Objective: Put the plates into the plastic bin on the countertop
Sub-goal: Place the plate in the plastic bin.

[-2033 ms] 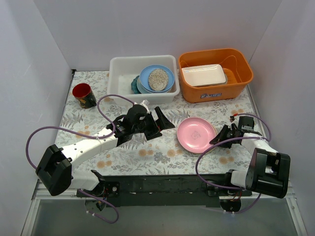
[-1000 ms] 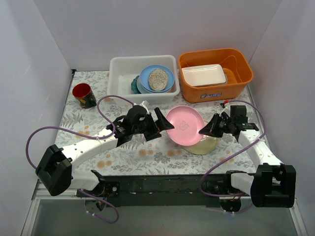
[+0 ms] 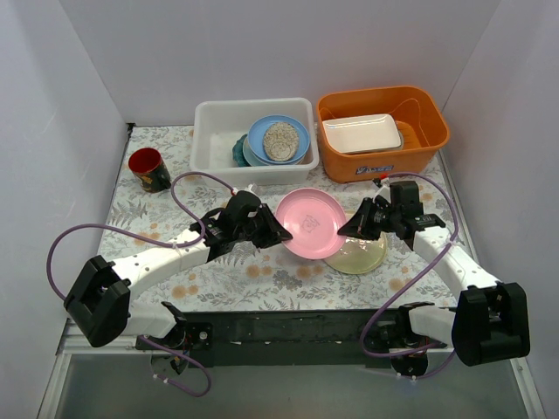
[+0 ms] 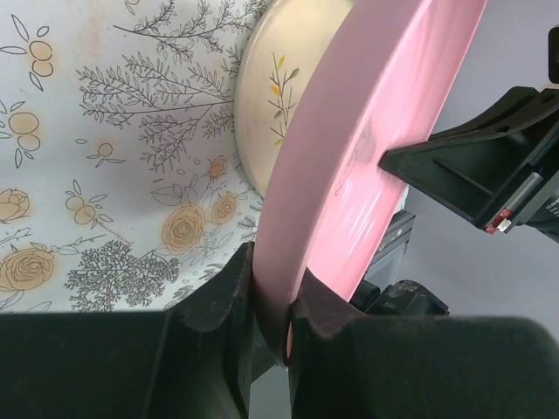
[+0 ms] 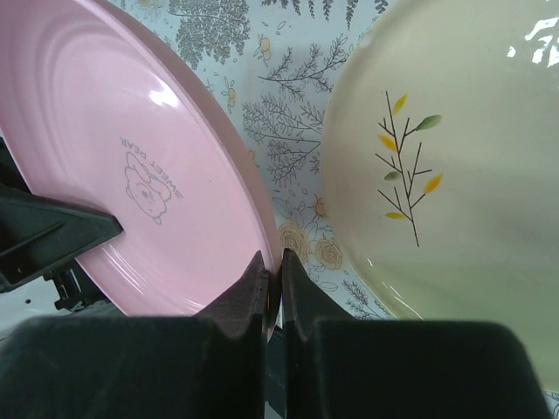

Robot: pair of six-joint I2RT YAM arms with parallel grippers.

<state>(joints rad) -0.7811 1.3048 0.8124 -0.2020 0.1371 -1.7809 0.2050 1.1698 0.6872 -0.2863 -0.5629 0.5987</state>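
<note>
A pink plate (image 3: 310,223) hangs tilted just above the countertop (image 3: 262,275), held from both sides. My left gripper (image 3: 278,234) is shut on its left rim, and the left wrist view shows the jaws pinching the pink plate (image 4: 367,157) at the left gripper (image 4: 272,292). On the opposite rim my right gripper (image 3: 354,229) is shut, and the right wrist view shows the right gripper (image 5: 273,264) clamping the pink plate (image 5: 131,175). Partly under it lies a cream leaf-patterned plate (image 3: 362,255). The plastic bin (image 3: 210,131) at the back holds a blue plate (image 3: 297,131), a speckled oval plate (image 3: 280,140) and a teal plate (image 3: 238,150).
An orange tub (image 3: 419,153) with a white rectangular tray (image 3: 361,133) stands right of the bin. A red cup (image 3: 149,169) sits at the left of the cloth. White walls close in the back and both sides.
My right arm has carried the pink plate leftward, uncovering more of the cream plate. My left gripper, open a second ago, has shut on the plate's left rim.
</note>
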